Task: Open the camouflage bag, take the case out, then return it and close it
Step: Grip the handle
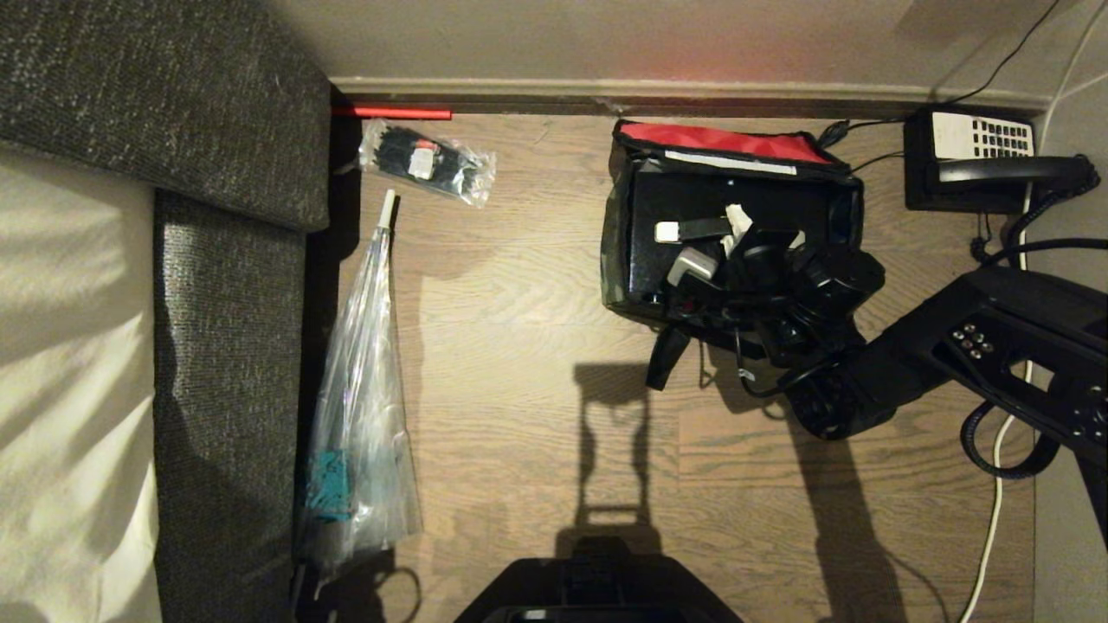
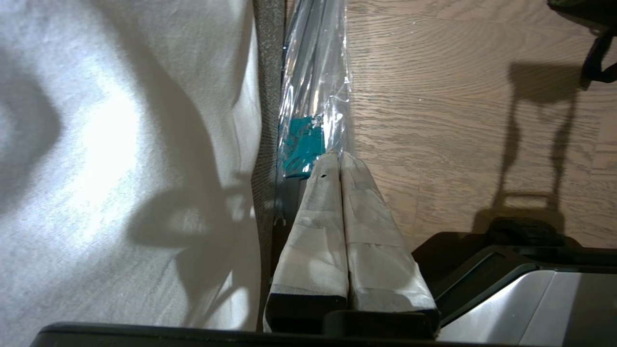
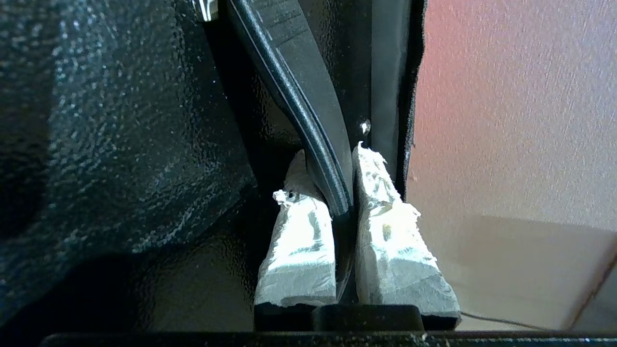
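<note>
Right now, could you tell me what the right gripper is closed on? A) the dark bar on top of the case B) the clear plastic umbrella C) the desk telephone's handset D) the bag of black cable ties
A: in the right wrist view the right gripper pinches the dark bar on the case, inside the open camouflage bag.

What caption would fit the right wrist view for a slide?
Right claw shut on the dark bar atop the black rigid rectangular case.
</note>
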{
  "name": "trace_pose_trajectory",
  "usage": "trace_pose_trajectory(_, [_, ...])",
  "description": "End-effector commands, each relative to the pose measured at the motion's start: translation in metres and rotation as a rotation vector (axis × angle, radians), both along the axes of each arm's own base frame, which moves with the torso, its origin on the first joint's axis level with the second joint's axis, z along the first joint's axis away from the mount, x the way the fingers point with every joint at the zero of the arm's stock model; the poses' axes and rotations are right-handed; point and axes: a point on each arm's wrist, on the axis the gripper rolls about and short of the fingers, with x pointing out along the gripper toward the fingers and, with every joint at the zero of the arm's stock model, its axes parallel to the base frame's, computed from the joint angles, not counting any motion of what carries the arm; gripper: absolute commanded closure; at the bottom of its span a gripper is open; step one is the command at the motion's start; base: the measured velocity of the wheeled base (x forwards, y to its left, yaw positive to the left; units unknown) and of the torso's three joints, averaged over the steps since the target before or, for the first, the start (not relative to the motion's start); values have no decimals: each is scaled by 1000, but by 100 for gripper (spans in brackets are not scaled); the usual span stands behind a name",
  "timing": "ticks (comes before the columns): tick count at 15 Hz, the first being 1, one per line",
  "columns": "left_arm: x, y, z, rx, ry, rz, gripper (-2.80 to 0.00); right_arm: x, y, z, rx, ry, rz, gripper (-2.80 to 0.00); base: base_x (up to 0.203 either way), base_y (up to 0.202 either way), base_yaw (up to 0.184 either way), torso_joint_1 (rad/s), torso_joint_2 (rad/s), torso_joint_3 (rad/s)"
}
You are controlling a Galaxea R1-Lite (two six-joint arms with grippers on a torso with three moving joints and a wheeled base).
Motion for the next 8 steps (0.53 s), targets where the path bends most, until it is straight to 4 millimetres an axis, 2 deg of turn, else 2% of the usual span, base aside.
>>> trace_pose_trajectory(1, [0, 0, 0, 0, 0, 0, 0, -1, 0, 2, -2, -16, -2, 0, 0, 0, 0, 0, 0, 0])
trace_pose_trajectory(3, [0, 0, 0, 0, 2, 0, 0, -2, 0, 3, -2, -13, -2, 0, 0, 0, 0, 0, 0, 0])
trace_pose_trajectory(6, [0, 0, 0, 0, 1, 0, 0, -11, -3, 15, -5, -29, -4, 0, 0, 0, 0, 0, 0, 0])
trace_pose_trajectory(8, [0, 0, 0, 0, 1, 0, 0, -27, -6, 34, -14, -54, 1, 0, 0, 0, 0, 0, 0, 0])
